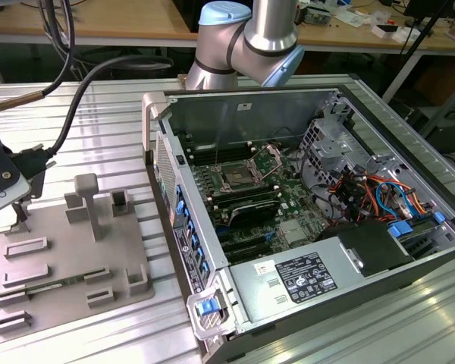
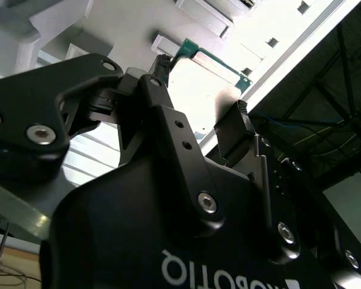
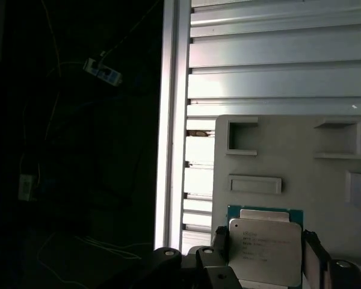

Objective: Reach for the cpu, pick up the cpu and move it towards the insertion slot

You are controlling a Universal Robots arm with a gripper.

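Observation:
The cpu (image 3: 265, 251), a flat silvery square on a green board, lies between my gripper's (image 3: 263, 244) two dark fingers, which press its opposite edges. In the second wrist view the cpu (image 2: 212, 67) glares bright between the same fingertips of the gripper (image 2: 201, 87). In the exterior view the gripper (image 1: 17, 214) hangs low over the far corner of the grey tray (image 1: 68, 250), at that view's left. The insertion slot (image 1: 235, 178), a silver-framed socket with a dark centre, sits on the motherboard inside the open case, well off towards that view's right.
The grey tray (image 3: 289, 162) has rectangular recesses and upright posts (image 1: 91, 201); a memory stick (image 1: 42, 289) lies in one recess. The case's side wall (image 1: 178, 220) stands between tray and motherboard. A thick cable (image 1: 68, 114) arcs over the ridged metal table (image 1: 98, 114).

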